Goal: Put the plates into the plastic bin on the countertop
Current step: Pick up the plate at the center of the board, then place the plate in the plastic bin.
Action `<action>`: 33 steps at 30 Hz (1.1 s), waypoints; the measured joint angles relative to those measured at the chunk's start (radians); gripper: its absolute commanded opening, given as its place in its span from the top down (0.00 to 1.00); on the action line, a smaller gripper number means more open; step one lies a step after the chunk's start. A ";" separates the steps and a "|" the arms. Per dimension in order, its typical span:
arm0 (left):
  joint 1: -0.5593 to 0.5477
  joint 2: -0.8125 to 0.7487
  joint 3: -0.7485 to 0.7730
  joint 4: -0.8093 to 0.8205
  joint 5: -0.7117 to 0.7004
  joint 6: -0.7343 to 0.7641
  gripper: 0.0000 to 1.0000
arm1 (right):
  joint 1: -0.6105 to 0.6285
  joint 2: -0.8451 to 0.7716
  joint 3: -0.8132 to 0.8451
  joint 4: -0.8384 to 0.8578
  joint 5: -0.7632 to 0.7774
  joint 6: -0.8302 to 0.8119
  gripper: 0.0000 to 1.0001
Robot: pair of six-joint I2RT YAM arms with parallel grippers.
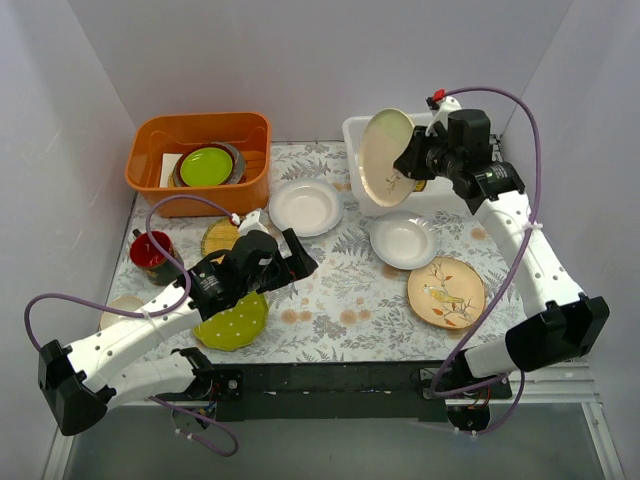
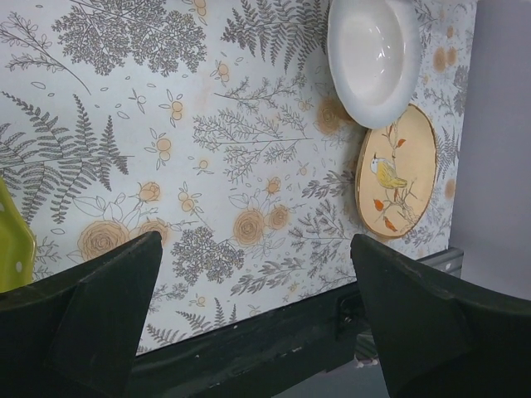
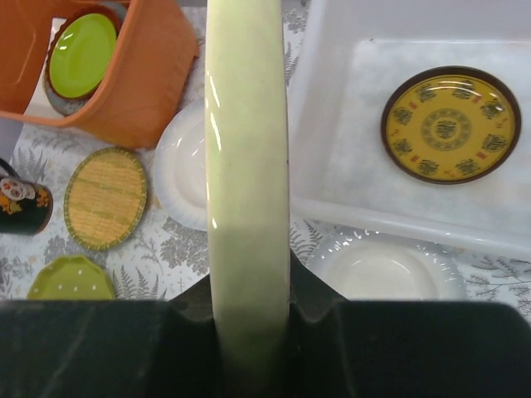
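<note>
Pale green plate (image 1: 385,157) stands on edge, gripped by the right hand (image 1: 410,165) above the left side of the bin (image 1: 352,128); left hand (image 1: 303,262) hovers wide open over the desk (image 1: 340,300).

We see a glossy glaze on the pale green plate (image 3: 247,166), w/ bright streaks along its smooth rim. The plastic bin (image 3: 332,124) looks smooth, translucent and semi-matt; the mustard yellow plate (image 3: 450,124) shines. Woven straw plate (image 3: 106,197): rough, matt weave. Orange tub (image 3: 158,75): smooth plastic. White plate (image 2: 373,50): glossy, prob. ceramic. Bird-painted plate (image 2: 397,170): duller, satin. The countertop (image 2: 207,124) reads matt to us, poss. printed cloth.
</note>
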 measured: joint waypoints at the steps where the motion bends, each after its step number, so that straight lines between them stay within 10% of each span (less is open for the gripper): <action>1: 0.000 0.000 0.000 -0.001 0.002 -0.001 0.02 | -0.027 0.013 0.012 0.000 -0.013 -0.001 0.99; 33: 0.000 0.092 0.025 0.061 0.142 -0.018 0.02 | -0.418 0.622 0.259 0.195 -0.519 0.268 0.99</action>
